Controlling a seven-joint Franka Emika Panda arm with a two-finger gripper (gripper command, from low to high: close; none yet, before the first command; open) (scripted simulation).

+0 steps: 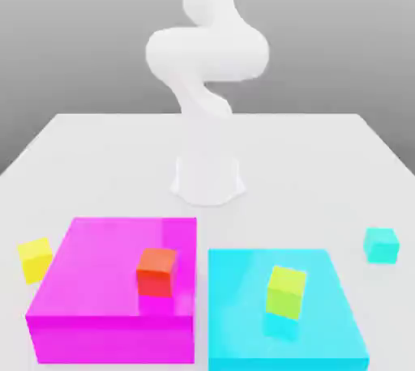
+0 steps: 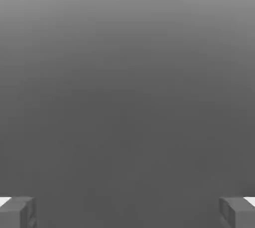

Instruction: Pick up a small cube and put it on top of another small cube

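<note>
- Although the claw (image 2: 127, 213) stood wide open with nothing between its fingertips, the small yellow cube (image 1: 36, 260) had yet to be picked up.
- That cube sat beside the big magenta block (image 1: 113, 268), near its edge on the exterior view's left, slightly turned; the surface (image 1: 280, 167) presumably carried it.
- The small lime-green cube (image 1: 286, 292) rested on the flat cyan block (image 1: 284, 345), which raised it above the surface and probably made it a steady base, though its top was small enough to demand careful centring.
- On the magenta block lay the red-orange cube (image 1: 157, 272), likely a distractor, as was the small cyan cube (image 1: 381, 245) well apart at the exterior view's right.
- The white arm (image 1: 207, 53) rose behind the blocks; reaching down to the yellow cube seemed the next step, and the magenta block's nearby side left little room for a finger there.
</note>
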